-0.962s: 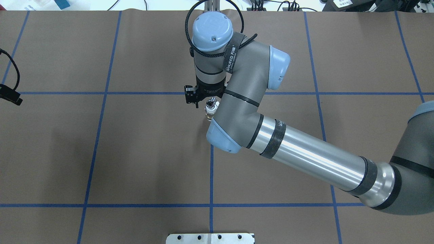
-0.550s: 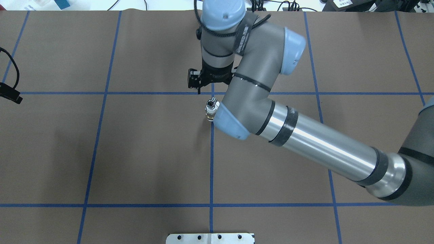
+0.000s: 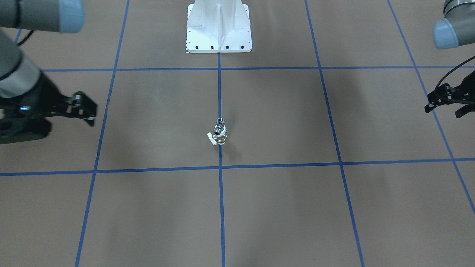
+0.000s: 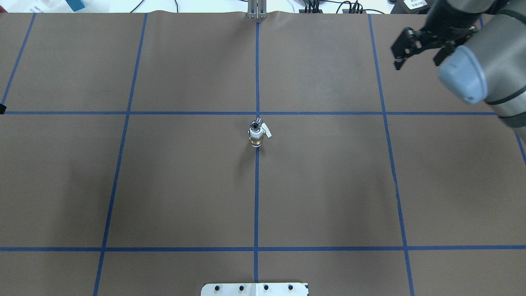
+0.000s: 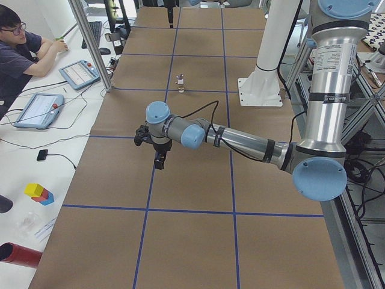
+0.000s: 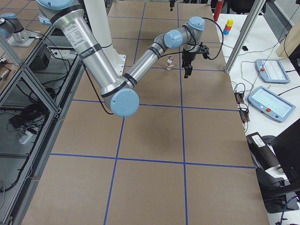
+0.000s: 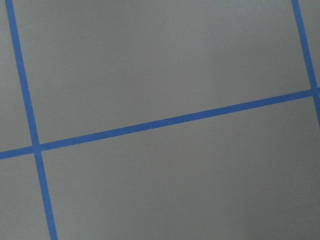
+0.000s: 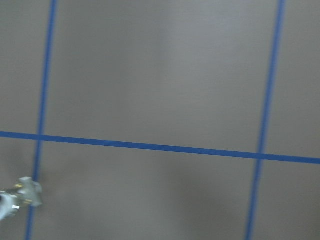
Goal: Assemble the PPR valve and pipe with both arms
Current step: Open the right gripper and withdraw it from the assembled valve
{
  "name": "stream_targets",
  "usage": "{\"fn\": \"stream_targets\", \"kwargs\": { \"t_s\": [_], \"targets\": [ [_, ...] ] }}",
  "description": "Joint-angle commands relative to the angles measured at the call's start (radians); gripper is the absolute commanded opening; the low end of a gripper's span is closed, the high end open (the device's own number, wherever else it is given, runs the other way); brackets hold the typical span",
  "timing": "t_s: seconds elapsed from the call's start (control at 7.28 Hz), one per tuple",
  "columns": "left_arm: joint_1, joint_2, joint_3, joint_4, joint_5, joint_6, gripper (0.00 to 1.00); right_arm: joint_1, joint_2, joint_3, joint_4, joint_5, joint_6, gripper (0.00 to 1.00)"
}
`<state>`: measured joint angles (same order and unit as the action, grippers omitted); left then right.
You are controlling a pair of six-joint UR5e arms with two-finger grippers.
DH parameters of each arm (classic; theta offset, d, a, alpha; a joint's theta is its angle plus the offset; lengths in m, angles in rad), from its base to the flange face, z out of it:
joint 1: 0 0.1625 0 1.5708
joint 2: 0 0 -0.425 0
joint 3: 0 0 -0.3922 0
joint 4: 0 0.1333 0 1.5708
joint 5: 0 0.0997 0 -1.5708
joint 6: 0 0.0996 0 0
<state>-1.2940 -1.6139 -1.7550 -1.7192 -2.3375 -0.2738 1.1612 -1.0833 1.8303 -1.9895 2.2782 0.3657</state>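
Note:
The PPR valve (image 4: 256, 137), with white ring, brassy body and whitish lever, stands upright at the table's centre on the blue tape line. The chrome pipe (image 4: 256, 123) sits on top of it. Both also show in the front view, the valve (image 3: 221, 138) below the pipe (image 3: 220, 124). The valve's lever shows at the lower left edge of the right wrist view (image 8: 27, 191). My right gripper (image 4: 417, 61) is open and empty, far off at the back right. My left gripper (image 3: 442, 112) is open and empty, far to the other side. Neither touches the parts.
The white bolted base (image 4: 254, 289) sits at the near table edge. A metal post (image 4: 257, 10) stands at the far edge. A blue tape grid covers the brown mat. In the left view, an operator (image 5: 18, 48), tablets and coloured blocks (image 5: 39, 192) lie beside the table.
My right arm has drawn away from above the valve and pipe to the far right, leaving them standing alone. My left gripper has slid further out of the overhead view's left edge.

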Motion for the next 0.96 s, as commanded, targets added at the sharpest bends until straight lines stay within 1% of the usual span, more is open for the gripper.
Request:
{"fn": "stream_targets", "kwargs": {
  "t_s": [0.0,0.14,0.27,0.41,0.55,0.69,0.82],
  "targets": [
    [-0.050,0.049,0.005,-0.008,0.000,0.007,1.00,0.231,-0.209,-0.076,-0.002,0.046,-0.404,0.99],
    [-0.071,0.070,0.003,-0.029,0.000,0.007,1.00,0.303,-0.239,-0.132,0.000,0.064,-0.431,0.99],
    [-0.100,0.074,0.011,-0.027,-0.002,0.027,1.00,0.336,-0.285,-0.166,0.041,0.063,-0.456,0.99],
    [-0.143,0.110,0.011,-0.023,-0.002,0.170,1.00,0.344,-0.343,-0.207,0.172,0.064,-0.459,0.99],
    [-0.180,0.144,0.011,-0.022,-0.002,0.340,1.00,0.344,-0.368,-0.219,0.272,0.072,-0.450,0.99],
    [-0.201,0.163,0.020,-0.028,0.000,0.378,1.00,0.344,-0.395,-0.227,0.279,0.058,-0.455,0.99],
    [-0.200,0.163,0.049,-0.028,0.006,0.372,1.00,0.335,-0.418,-0.270,0.329,0.058,-0.458,0.99]
  ]
}}
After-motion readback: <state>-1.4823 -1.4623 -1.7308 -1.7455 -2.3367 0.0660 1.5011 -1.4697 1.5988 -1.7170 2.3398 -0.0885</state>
